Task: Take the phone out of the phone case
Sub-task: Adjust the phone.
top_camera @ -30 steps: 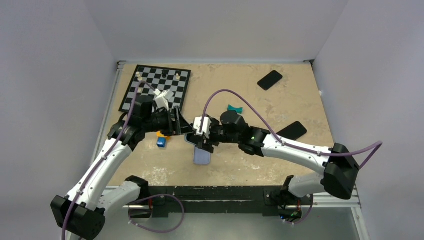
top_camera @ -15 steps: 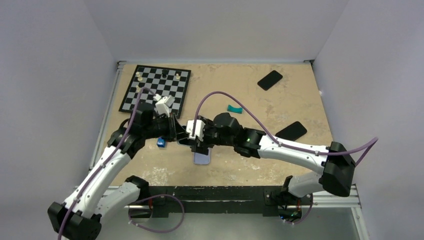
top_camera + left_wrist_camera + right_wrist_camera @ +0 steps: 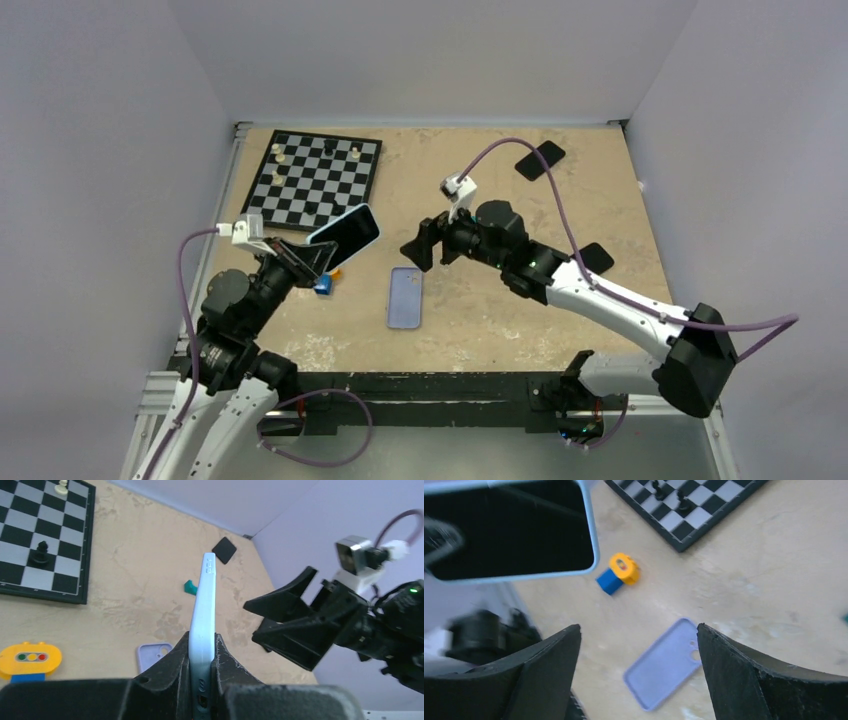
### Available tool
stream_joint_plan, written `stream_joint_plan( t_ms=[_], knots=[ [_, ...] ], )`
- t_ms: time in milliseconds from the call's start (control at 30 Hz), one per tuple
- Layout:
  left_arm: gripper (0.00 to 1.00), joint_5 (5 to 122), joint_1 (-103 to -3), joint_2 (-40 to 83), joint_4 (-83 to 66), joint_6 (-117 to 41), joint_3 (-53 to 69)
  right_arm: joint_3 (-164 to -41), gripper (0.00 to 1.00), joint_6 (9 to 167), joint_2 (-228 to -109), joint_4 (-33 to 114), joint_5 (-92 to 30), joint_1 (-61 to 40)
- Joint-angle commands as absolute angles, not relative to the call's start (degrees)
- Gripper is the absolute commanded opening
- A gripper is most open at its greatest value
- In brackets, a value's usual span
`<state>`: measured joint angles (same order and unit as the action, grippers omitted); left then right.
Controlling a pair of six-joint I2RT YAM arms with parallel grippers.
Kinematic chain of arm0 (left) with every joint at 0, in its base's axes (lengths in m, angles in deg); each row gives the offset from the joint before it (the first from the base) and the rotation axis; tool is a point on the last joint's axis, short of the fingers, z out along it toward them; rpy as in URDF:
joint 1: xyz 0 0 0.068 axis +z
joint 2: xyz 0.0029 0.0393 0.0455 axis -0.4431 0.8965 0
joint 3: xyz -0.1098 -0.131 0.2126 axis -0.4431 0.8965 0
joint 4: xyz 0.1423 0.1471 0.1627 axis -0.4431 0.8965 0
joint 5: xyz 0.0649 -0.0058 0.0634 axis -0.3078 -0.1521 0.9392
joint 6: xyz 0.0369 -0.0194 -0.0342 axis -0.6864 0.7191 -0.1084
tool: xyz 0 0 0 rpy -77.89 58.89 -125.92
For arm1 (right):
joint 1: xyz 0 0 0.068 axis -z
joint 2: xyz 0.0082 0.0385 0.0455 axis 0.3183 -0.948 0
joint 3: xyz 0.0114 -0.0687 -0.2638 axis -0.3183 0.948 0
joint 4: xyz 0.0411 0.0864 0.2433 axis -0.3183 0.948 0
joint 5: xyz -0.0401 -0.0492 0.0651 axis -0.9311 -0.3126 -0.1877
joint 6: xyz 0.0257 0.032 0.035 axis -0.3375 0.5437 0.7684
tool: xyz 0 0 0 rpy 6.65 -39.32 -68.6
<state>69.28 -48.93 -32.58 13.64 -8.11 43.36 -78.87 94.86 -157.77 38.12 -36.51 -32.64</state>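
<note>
Top view of a tan table (image 3: 520,200) with two robot arms reaching in from 6 o'clock. The left gripper (image 3: 310,258) is raised above the table's 9 o'clock side, its jaws pinching the bottom end of the phone (image 3: 345,232). The phone has a pale blue rim and a dark screen, and it sticks out from the jaws toward 1 o'clock, off the table and touching nothing else. In the left wrist view the phone is seen edge-on, clamped between the two black fingers (image 3: 172,662).

The lilac case (image 3: 405,298) lies flat near the table's centre, apart from the phone, at 4 o'clock from it. The right gripper (image 3: 422,245) hangs just past the case's 12 o'clock end with its jaws spread wide and nothing between them.

A chessboard (image 3: 315,180) with a few pieces fills the 11 o'clock corner. A small yellow and blue toy (image 3: 323,283) sits at 9 o'clock from the case, under the left gripper. A black handset (image 3: 540,158) lies at 1 o'clock on the table. A second handset (image 3: 600,255), partly hidden by the right arm, lies at 3 o'clock.
</note>
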Motion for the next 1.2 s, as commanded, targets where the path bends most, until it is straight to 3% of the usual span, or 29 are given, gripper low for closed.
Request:
stream_joint_plan(
  t_ms=[0,233,367,467,600,667,733,800,833,867,933,1000,1100,1167],
  knots=[
    [0.00,69.5,-48.8,-35.9,-2.4,1.8,45.8,-77.1,0.89,127.7,-159.0,18.1,-14.7,-27.9],
    [0.00,65.1,-48.8,-34.9,-18.3,15.2,53.0,-73.7,0.84,149.2,-168.3,-11.4,-9.0,-28.1],
    [0.00,63.0,-48.8,-33.4,-24.1,19.7,55.2,-75.7,0.72,153.0,-173.4,-15.9,-8.5,-28.1],
    [0.00,62.6,-48.8,-33.4,-28.6,22.9,57.7,-77.5,0.57,153.1,-175.9,-15.8,-8.6,-28.1],
    [0.00,62.2,-48.8,-34.5,-28.7,24.1,59.2,-77.9,0.20,152.8,-177.2,-17.9,-9.8,-28.0],
    [0.00,61.9,-48.8,-35.1,-28.3,24.2,60.2,-78.6,0.15,152.4,-177.9,-19.3,-10.1,-27.9],
    [0.00,61.9,-48.8,-35.5,-27.9,24.7,61.2,-79.4,0.02,152.0,-178.7,-21.5,-9.3,-27.7],
    [0.01,61.2,-48.8,-35.6,-25.9,24.7,61.6,-79.7,0.00,151.0,-178.8,-22.4,-8.7,-27.4],
    [0.15,61.1,-48.8,-36.0,-22.9,24.7,61.2,-79.9,0.00,149.9,-178.6,-22.3,-8.1,-27.2],
    [0.44,61.0,-48.8,-36.4,-19.0,23.8,60.4,-80.0,0.00,148.7,-178.4,-21.8,-7.5,-26.8],
    [0.78,61.8,-48.8,-37.4,-6.4,19.5,56.5,-79.4,0.00,145.7,-177.5,-19.8,-5.6,-25.0],
    [0.87,64.3,-48.8,-37.9,8.6,12.3,50.6,-78.7,0.00,141.8,-176.7,-16.5,-1.1,-22.3],
    [0.91,68.9,-48.8,-36.7,24.5,0.2,41.8,-80.7,0.00,132.9,-176.4,-8.3,8.6,-19.0],
    [0.91,69.6,-48.8,-34.5,29.8,-6.1,37.3,-84.3,0.00,122.7,-175.8,5.0,13.8,-18.6]
  ],
)
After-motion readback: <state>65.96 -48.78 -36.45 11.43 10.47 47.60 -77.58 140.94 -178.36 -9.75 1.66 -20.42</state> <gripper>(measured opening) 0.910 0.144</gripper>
